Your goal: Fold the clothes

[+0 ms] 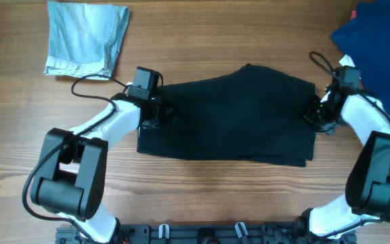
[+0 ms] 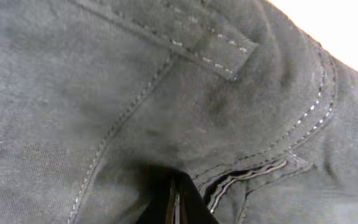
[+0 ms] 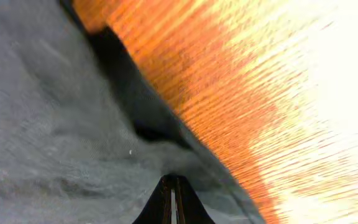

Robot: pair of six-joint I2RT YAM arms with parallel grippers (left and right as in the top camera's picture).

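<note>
**Clothes at mid-desk, a shut pincer at each end**

Clothes [image 1: 229,118] lie spread across the middle of the desk [image 1: 202,196], a wide black shape with a second layer showing along the near right edge. Left pincer [image 1: 156,113] sits at the garment's left end, right pincer [image 1: 315,112] at its right end. In the left wrist view the left pincer [image 2: 174,204] has its fingers pressed together, with seams, stitching and a belt loop of the black cloth [image 2: 166,93] filling the frame. The right pincer [image 3: 171,200] is likewise closed tight, over the cloth's edge [image 3: 42,143] beside bare wood [image 3: 260,112]. Whether either nips any fabric cannot be told. Denim [image 1: 87,37] lies folded at the far left, and a blue garment [image 1: 378,30] at the far right corner.
</note>
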